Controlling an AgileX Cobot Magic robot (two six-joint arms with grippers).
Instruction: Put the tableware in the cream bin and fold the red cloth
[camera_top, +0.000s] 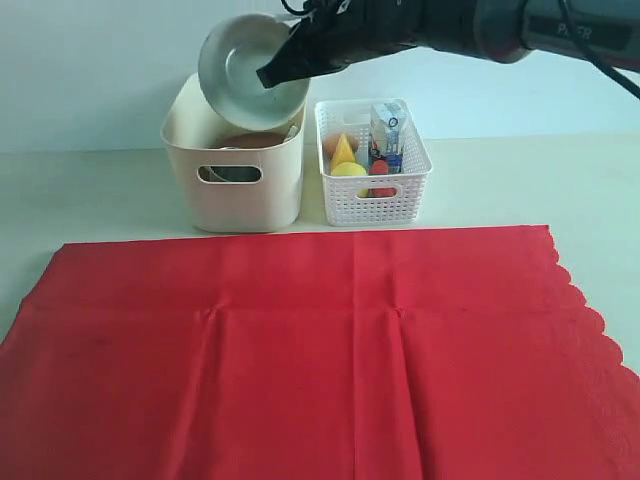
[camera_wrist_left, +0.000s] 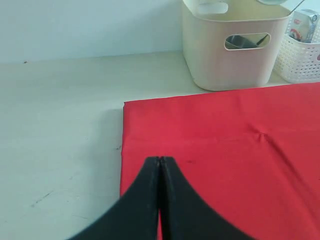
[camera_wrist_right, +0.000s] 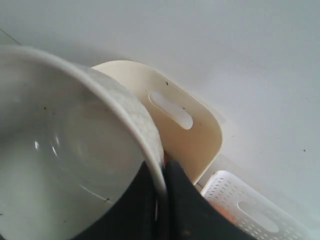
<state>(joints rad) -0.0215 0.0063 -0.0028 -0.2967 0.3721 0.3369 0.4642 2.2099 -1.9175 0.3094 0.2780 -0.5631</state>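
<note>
1. Red cloth (camera_top: 320, 350): lay flat and unfolded across the front of the table (camera_top: 100, 190). Its scalloped edge was on the right in the exterior view, and faint crease lines crossed it.
2. Cream bin (camera_top: 240, 190): stood upright just behind the cloth's back edge, left of centre. A round brown plate (camera_top: 250, 141) showed inside its mouth. Something grey sat behind the handle cutout; could not identify it.
3. White lattice basket (camera_top: 372, 190): stood just beside the bin on its right, with a narrow gap between them. It held a milk carton (camera_top: 388, 130), a lemon (camera_top: 349, 170) and a yellow wedge (camera_top: 343, 150).
4. Pale bowl (camera_top: 245, 70): was in the air over the bin's mouth, tipped steeply with its hollow towards the exterior camera.
5. Right gripper (camera_top: 270, 74): was clenched on the bowl's rim, one finger inside and one outside.
6. Left gripper (camera_wrist_left: 160, 161): jaws were pressed together with nothing between them, over the cloth near its left edge.
</note>
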